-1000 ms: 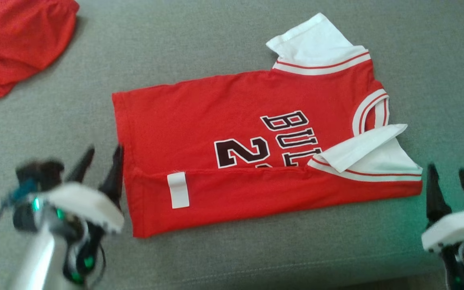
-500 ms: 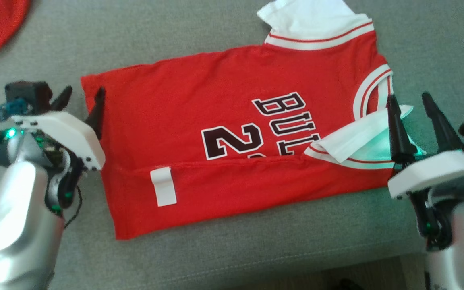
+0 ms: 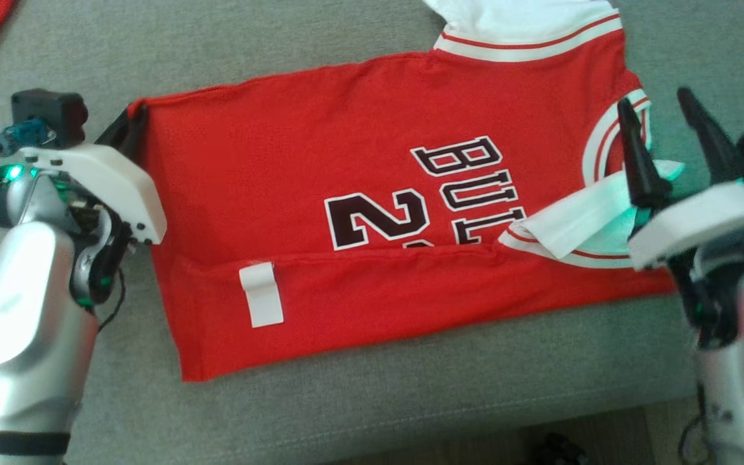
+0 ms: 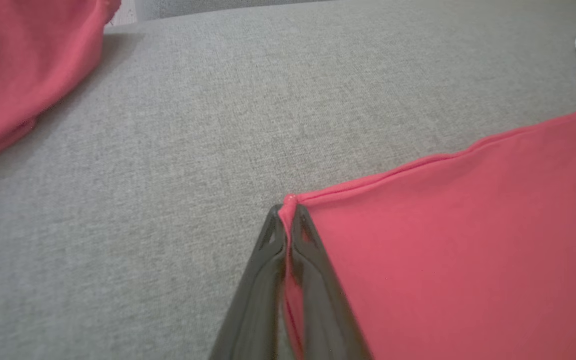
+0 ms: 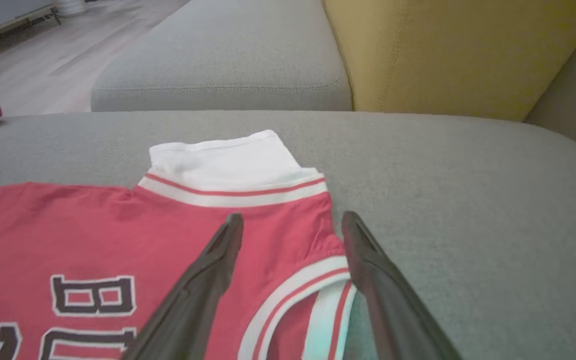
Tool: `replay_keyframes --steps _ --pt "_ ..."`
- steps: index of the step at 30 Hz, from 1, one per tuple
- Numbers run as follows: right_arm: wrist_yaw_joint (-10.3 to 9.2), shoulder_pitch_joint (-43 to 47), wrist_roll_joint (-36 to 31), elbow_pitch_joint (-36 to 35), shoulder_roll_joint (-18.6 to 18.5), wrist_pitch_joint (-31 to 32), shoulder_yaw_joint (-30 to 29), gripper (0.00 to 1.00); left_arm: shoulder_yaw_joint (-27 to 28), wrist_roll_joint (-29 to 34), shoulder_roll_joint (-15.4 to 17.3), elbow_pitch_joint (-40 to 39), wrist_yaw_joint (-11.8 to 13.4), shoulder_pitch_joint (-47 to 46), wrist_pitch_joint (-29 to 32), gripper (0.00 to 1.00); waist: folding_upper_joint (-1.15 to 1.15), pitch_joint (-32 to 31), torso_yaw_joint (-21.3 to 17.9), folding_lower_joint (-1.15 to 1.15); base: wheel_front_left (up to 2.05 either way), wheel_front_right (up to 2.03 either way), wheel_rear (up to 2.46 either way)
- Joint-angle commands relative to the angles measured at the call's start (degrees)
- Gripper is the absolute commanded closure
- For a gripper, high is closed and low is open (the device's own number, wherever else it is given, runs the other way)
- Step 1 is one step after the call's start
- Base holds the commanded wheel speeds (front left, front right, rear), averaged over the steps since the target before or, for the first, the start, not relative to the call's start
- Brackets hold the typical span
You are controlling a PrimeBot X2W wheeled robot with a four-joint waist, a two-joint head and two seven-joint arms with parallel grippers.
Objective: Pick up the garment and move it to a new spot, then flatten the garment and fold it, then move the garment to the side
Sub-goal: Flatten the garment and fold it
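Note:
The garment point(image 3: 346, 161), a red jersey with white sleeves and dark lettering, lies flat on the grey couch cushion point(image 3: 281, 39), its near long edge folded over and showing a white tag point(image 3: 261, 294). My left gripper point(image 3: 130, 126) is shut on the far hem corner at the garment's left end; the left wrist view shows its fingers point(image 4: 268, 270) pinching that red corner point(image 4: 468, 250). My right gripper point(image 3: 655, 103) stands open over the neck opening, one finger above the red shoulder point(image 5: 288, 235) and the other beyond the white-trimmed collar point(image 5: 318, 280).
Another red cloth point(image 4: 18, 65) lies at the far left of the cushion. A yellow back cushion point(image 5: 458, 50) rises behind the seat, with a second grey seat point(image 5: 218, 55) beyond. The cushion's front edge point(image 3: 411, 426) runs along the bottom of the head view.
My left gripper moved to the garment's far hem corner and shut on it. My right gripper moved forward over the collar, still open. The head camera has shifted.

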Motion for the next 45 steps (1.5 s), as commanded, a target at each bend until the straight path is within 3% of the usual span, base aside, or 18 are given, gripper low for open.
replay_keyframes --steps 1,8,18,23,30,31,32,34,35,39,45 --pt "0.37 -3.3 -0.1 -1.2 -1.4 0.8 1.4 0.0 1.3 0.4 1.5 -1.2 -0.2 -2.0 -0.5 1.0 0.0 0.3 0.5 0.0 0.0 0.0 0.0" --pt "0.37 -17.7 -2.8 7.6 -4.6 4.1 1.1 0.0 0.7 0.1 -1.0 -3.9 -0.1 -3.2 -5.0 1.0 0.0 1.7 4.1 0.0 0.0 0.0 0.0" --pt "0.37 -36.9 -6.8 29.8 -6.9 13.3 0.0 0.0 -2.4 -0.1 -6.2 -5.6 -0.4 -4.4 -9.0 1.0 0.0 4.6 11.0 0.0 0.0 0.0 0.0" --pt "0.37 -42.6 -8.4 38.9 -6.5 16.5 -2.9 0.0 -3.6 -0.3 -8.5 -4.3 -0.5 -6.1 -10.6 1.0 0.0 6.2 13.0 0.0 0.0 0.0 0.0" --pt "0.37 -46.2 -9.0 46.4 -5.8 19.2 -3.8 0.0 -4.1 -0.5 -9.5 -2.2 -0.7 -7.5 -12.3 1.0 0.0 6.8 13.7 0.0 0.0 0.0 0.0" --pt "0.37 -46.4 -8.6 47.1 -5.7 19.5 -3.6 0.11 -4.1 -0.6 -9.5 -1.9 -0.8 -7.6 -12.4 1.0 0.0 6.8 13.7 0.0 0.0 0.0 0.0" --pt "0.37 -46.5 -8.2 47.6 -5.6 19.9 -3.4 0.47 -4.1 -0.6 -9.4 -1.7 -0.8 -7.7 -12.6 1.0 0.0 6.8 13.6 0.0 0.0 0.0 0.0" --pt "0.37 -46.8 -7.5 48.5 -5.6 20.3 -2.8 0.77 -4.0 -0.7 -9.2 -1.2 -0.8 -7.9 -12.8 1.0 0.0 6.7 13.3 0.0 0.0 0.0 0.0" --pt "0.37 -46.9 -7.2 48.9 -5.6 20.3 -2.5 1.0 -4.0 -0.7 -9.1 -1.1 -0.8 -8.0 -12.8 1.0 0.0 6.6 13.1 0.0 0.0 0.0 0.0" --pt "0.37 -47.0 -6.4 49.2 -5.5 18.6 -1.5 1.0 -3.9 -0.7 -8.7 -0.8 -0.7 -8.3 -13.0 1.0 0.0 6.3 12.4 0.0 0.0 0.0 0.0" --pt "0.37 -46.6 -4.4 49.0 -5.5 11.0 0.1 1.0 -3.2 -1.0 -7.4 -0.1 -0.3 -8.4 -13.3 1.0 0.0 4.3 10.3 0.0 0.0 0.0 0.0"
